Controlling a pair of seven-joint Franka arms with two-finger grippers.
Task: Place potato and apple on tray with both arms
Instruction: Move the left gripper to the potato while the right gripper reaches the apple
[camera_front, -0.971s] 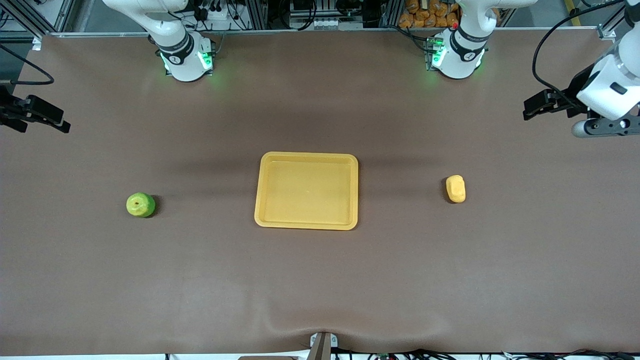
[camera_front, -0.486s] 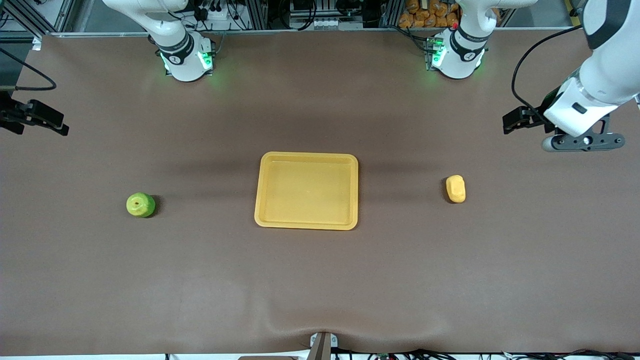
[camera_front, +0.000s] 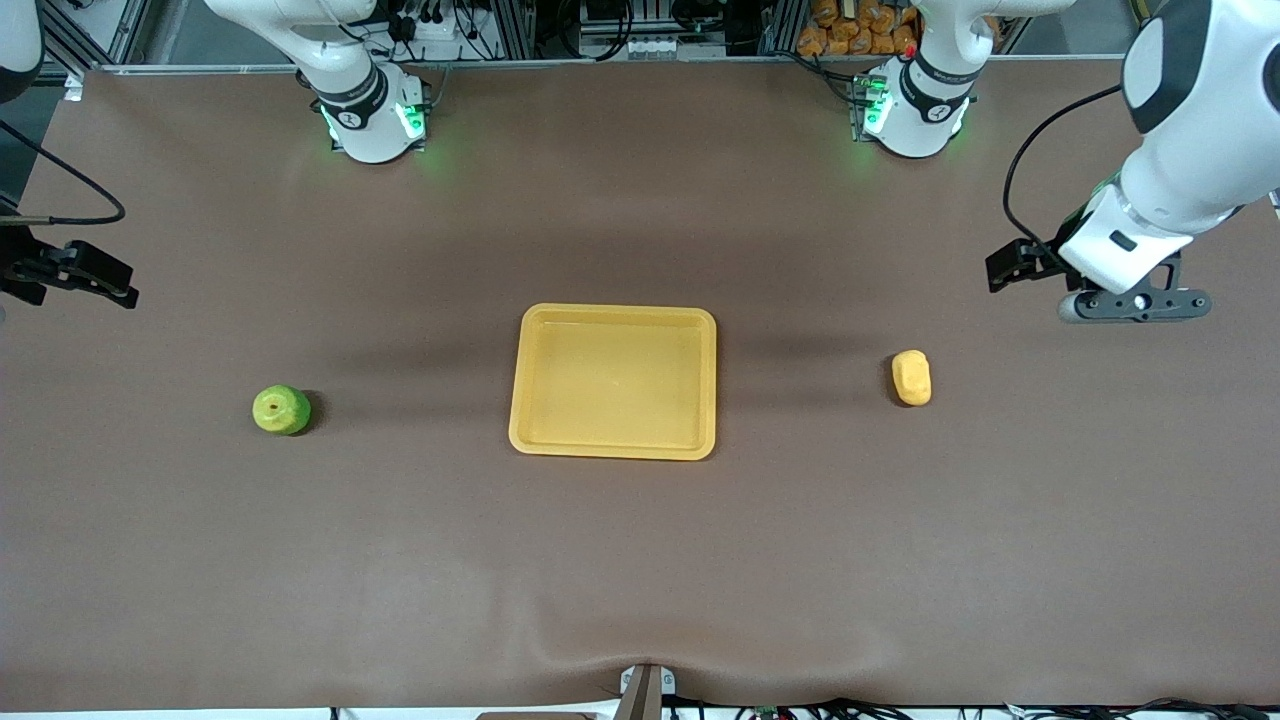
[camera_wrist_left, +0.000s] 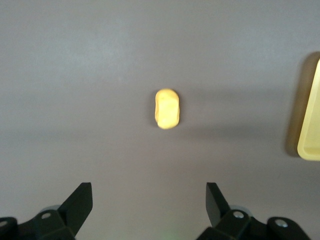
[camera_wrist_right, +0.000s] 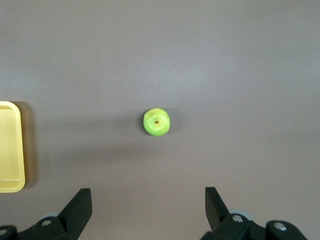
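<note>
The yellow-orange tray (camera_front: 613, 312) lies empty at the table's middle. The green apple (camera_front: 281, 410) sits on the table toward the right arm's end, the potato (camera_front: 911, 377) toward the left arm's end. My left gripper (camera_front: 1134, 303) hangs in the air over bare table between the potato and the table's end. In the left wrist view it (camera_wrist_left: 149, 200) is open and empty, with the potato (camera_wrist_left: 167, 108) and the tray's edge (camera_wrist_left: 310, 125) ahead. My right gripper (camera_wrist_right: 148, 202) is open and empty, with the apple (camera_wrist_right: 156, 122) and the tray's corner (camera_wrist_right: 10, 150) in its view.
The brown table mat (camera_front: 640, 560) carries only the tray and the two fruits. The arm bases (camera_front: 372, 120) (camera_front: 915, 115) stand at the table's edge farthest from the front camera. The right gripper's black fingers and cable show in the front view.
My left arm has swung in from the table's end toward the potato and come lower. The right wrist has shifted slightly. Apple, potato and tray have not moved.
</note>
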